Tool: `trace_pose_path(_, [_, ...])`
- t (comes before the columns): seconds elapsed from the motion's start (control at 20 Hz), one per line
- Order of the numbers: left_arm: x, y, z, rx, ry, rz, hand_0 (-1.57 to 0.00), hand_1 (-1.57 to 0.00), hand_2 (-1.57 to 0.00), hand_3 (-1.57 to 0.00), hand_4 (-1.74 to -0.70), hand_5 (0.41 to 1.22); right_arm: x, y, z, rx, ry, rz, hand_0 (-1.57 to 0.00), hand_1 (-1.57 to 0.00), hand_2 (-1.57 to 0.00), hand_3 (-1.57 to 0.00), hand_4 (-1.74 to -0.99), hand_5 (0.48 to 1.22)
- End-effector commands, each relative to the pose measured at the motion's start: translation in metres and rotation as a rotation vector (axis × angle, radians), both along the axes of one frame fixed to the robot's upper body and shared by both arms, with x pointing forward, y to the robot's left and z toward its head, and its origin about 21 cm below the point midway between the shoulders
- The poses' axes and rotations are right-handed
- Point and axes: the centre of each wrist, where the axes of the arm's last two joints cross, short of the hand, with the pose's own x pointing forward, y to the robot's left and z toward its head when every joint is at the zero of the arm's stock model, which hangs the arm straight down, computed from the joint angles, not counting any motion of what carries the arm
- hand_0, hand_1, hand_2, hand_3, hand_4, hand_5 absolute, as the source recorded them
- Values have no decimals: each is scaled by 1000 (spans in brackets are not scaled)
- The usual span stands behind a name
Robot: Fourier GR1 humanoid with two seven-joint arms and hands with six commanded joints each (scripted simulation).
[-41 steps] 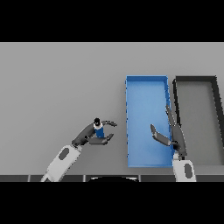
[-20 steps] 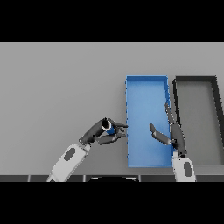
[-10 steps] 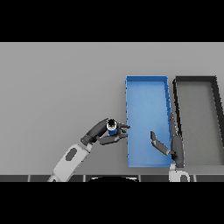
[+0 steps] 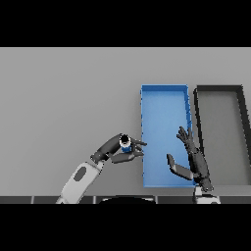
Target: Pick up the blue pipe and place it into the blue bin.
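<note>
1. The grey table (image 4: 63, 98) carries two long bins side by side toward its right edge, both running from the near edge toward the far edge.
2. The blue bin (image 4: 145, 137) is the left one of the pair; its floor shows bare apart from the right hand over it.
3. The dark bin (image 4: 241, 132) lies just beside the blue bin on its right, nearest the table's right edge, their long walls close together.
4. The blue pipe (image 4: 126, 144) is in the left hand (image 4: 117, 151), just off the blue bin's left wall, toward the near edge of the table. It is a short blue piece with a dark, pale-rimmed end turned up toward the camera.
5. The left hand has its fingers and thumb curled round the pipe, clamped on it from both sides; its fingertips reach to the bin's left wall. The white and grey forearm runs back to the near edge.
6. The right hand (image 4: 188, 157) shows over the blue bin's near right corner, fingers straight and spread, thumb held out to the left, holding nothing.
</note>
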Motion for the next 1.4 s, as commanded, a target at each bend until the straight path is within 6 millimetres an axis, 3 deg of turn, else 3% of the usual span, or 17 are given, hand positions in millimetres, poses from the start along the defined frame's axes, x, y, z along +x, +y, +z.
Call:
trace_pose_path(0.0, [-1, -2, 1, -1, -3, -5, -1571, -1571, -1571, -1571, -1467, 1221, 6, -2, 9, -12, 23, 58, 1, -18, -117, 0, -1228, 588])
trace_pose_path(0.5, [6, 1, 7, 18, -18, 10, -1571, -1571, -1571, -1571, -1467, 1221, 56, 52, 76, -186, -11, 427, 1, -1, -42, 1, -1302, 559])
trace_pose_path(0.9, [7, 1, 4, 6, 16, -39, -1571, -1571, -1571, -1571, -1469, 1221, 72, 100, 111, -248, -92, 612, -7, -16, -66, 1, -1223, 540])
trace_pose_path(1.15, [4, 0, 3, 28, -2, -21, -1571, -1571, -1571, -1571, -1467, 1221, 89, 120, 118, -294, -59, 661, -34, -55, -110, -7, -1192, 507])
trace_pose_path(1.25, [8, 4, 2, 48, 18, -7, -1571, -1571, -1571, -1571, -1462, 1221, 93, 123, 116, -328, -44, 676, -168, -218, -261, -128, -1233, 487])
trace_pose_path(1.35, [8, 2, 5, 58, 39, -8, -1571, -1571, -1571, -1571, -1560, 1221, 97, 129, 119, -319, -55, 703, -507, -530, -538, -401, -1331, 489])
